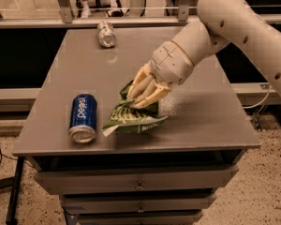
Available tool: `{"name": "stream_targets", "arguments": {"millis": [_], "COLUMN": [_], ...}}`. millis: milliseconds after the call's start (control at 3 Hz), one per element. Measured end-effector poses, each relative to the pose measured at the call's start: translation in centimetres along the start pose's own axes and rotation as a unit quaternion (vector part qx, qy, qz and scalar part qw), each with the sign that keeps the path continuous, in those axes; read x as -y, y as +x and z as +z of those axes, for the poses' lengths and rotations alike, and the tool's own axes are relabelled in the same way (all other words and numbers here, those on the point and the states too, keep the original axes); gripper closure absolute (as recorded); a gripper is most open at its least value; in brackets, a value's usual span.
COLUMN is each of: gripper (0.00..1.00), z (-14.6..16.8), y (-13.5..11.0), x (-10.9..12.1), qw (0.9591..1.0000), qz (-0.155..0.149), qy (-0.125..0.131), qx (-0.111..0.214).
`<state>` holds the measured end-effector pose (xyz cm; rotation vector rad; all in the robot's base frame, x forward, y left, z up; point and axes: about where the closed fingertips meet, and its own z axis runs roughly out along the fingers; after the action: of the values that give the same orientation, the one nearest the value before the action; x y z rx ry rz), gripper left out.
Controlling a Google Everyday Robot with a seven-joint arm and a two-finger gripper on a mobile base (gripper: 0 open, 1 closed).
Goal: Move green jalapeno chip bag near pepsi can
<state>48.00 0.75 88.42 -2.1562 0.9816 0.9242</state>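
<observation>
Your gripper (pixel 139 93) is over the middle of the table (pixel 206 121), fingers opening at the top edge of the green jalapeno chip bag (pixel 133 120). The bag sags beneath it, just beside the pepsi can (pixel 83 117), which lies on its side. A silver can (pixel 106 33) lies well apart, at the far edge.

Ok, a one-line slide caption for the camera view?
The gripper, jaws opening, releases the crinkly green foil chip bag beside the dark blue pepsi can lying on the grey table.

Dim, warm light. We note pale glare on the grey metal counter (pixel 203 125) beside the beige two-finger pincer (pixel 143 97), opening to release the crinkly green foil bag (pixel 131 121).
</observation>
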Motion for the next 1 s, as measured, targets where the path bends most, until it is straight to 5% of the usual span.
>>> {"name": "stream_targets", "arguments": {"millis": [667, 1000], "gripper": [0.00, 0.00], "z": [1.3, -0.4], "y": [-0.4, 0.5], "x": [-0.4, 0.1], "qw": [0.9999, 0.9998], "qz": [-0.002, 0.015], "qy": [-0.008, 0.015], "qx": [0.013, 0.002]}}
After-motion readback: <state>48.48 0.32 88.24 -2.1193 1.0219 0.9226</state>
